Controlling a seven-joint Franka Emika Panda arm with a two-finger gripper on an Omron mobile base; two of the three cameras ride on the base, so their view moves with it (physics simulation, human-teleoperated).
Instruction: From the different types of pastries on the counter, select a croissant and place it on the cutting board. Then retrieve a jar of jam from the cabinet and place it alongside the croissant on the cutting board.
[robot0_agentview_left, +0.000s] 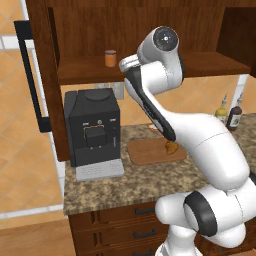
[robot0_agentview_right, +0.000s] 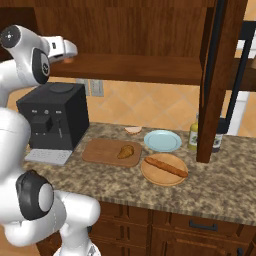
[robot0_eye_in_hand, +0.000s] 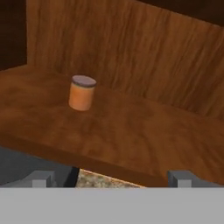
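Croissant (robot0_agentview_left: 171, 148) is seen lying on the cutting board (robot0_agentview_left: 145, 152) in the left base view. Right base view: bare board (robot0_agentview_right: 100, 149) lies at its 9 o'clock. Hand view: jar of jam (robot0_eye_in_hand: 82, 92) stands upright on the cabinet (robot0_eye_in_hand: 144, 131) shelf, open wood around it, at 11 o'clock from the gripper (robot0_eye_in_hand: 112, 178), whose jaws are held wide apart.

Cabinet (robot0_agentview_left: 90, 30): dark reddish-brown wood, grain visible, low satin sheen on the shelf. Counter (robot0_agentview_right: 210, 187): speckled brown-and-grey granite, mottled, near matt. Cutting board (robot0_agentview_right: 102, 150): reddish-brown wood, smooth, matt. Croissant (robot0_agentview_right: 125, 151): golden-brown, lumpy baked surface. Jar of jam (robot0_eye_in_hand: 82, 92): orange-brown body, smooth, with a darker greyish lid. Coffee machine (robot0_agentview_left: 92, 125): black casing, matt, plastic-looking, with a pale grey tray at its foot. Blue plate (robot0_agentview_right: 162, 140): smooth, faintly glossy. Round wooden plate (robot0_agentview_right: 150, 175): light wood, smooth. Drawers (robot0_agentview_right: 200, 225): dark wood, black handles.
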